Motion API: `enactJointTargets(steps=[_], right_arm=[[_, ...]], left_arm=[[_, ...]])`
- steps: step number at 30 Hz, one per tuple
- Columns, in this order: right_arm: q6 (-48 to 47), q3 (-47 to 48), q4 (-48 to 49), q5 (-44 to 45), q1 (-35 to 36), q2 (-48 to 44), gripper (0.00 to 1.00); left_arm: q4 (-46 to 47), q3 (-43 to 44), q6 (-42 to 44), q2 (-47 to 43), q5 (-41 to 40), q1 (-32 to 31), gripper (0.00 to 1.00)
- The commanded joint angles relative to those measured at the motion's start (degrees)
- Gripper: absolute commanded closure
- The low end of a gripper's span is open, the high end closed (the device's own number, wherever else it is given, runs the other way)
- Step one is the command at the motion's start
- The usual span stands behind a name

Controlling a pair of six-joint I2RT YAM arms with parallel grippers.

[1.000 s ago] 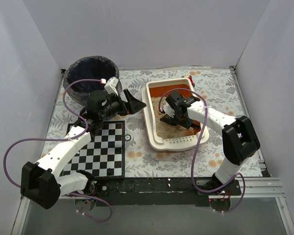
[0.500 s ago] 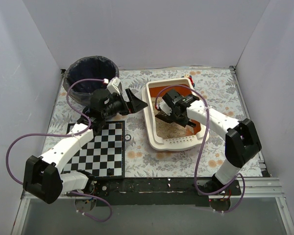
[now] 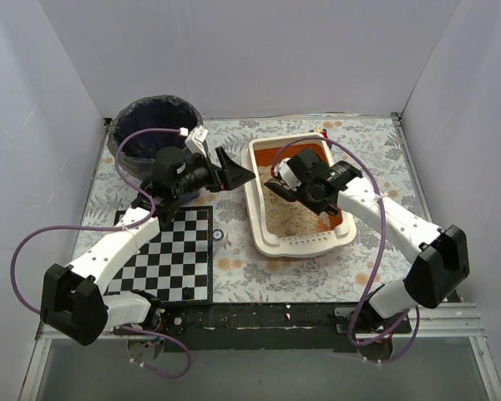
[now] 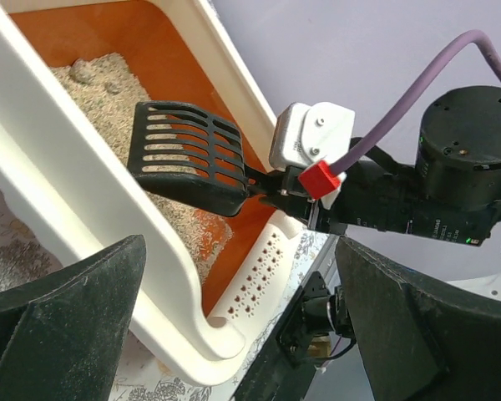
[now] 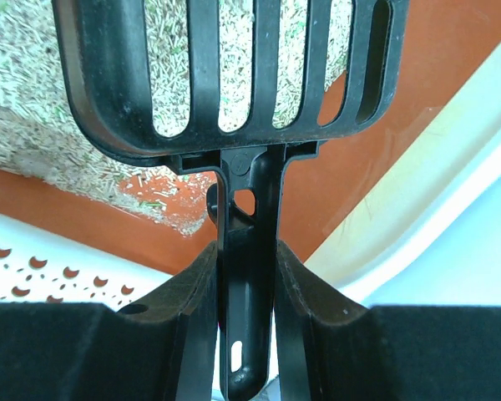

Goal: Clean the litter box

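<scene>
The cream-white litter box lies right of centre, with an orange floor, beige litter and a slotted ledge at its near end. My right gripper is shut on the handle of a black slotted scoop and holds it over the litter at the far part of the box. The scoop also shows in the left wrist view. My left gripper is open and empty, just outside the box's left rim. Its fingers straddle the view of the box's near corner.
A round blue bin with a dark bag stands at the back left, behind my left arm. A black-and-white checkered mat lies at the front left. White walls close the floral table on three sides.
My right gripper has lifted the scoop out of the litter. My left gripper has edged a little farther back.
</scene>
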Motion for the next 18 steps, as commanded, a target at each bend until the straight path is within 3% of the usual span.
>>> enactJointTargets(steps=[1,4,6,12,16,18], right_arm=[[4.3,-1.4,2.49,-3.23,0.03,-5.96,0.85],[7.54,-5.0,10.81,-7.01,-2.07,-11.58,0.85],[11.23,-7.03,16.36,-14.81,-6.89,-15.01,0.87],[22.13,-11.78,27.09,-49.94,-23.59,-22.05,0.89],[35.38,-16.87,39.64,-73.84,-28.71,-22.76,0.92],[46.69,-21.43,49.82,-84.06,-30.99,-22.15,0.94]], left_arm=[[2.95,3.67,1.74,0.4,4.82,-0.37,0.02],[2.87,5.77,2.88,0.49,4.91,-0.37,0.02],[2.43,7.88,4.11,0.14,5.35,-0.37,0.02],[6.55,7.81,3.16,-0.56,6.66,-0.37,0.02],[10.41,7.63,-0.17,1.98,9.74,-0.37,0.02],[12.79,8.33,-2.64,4.35,12.19,-0.45,0.02]])
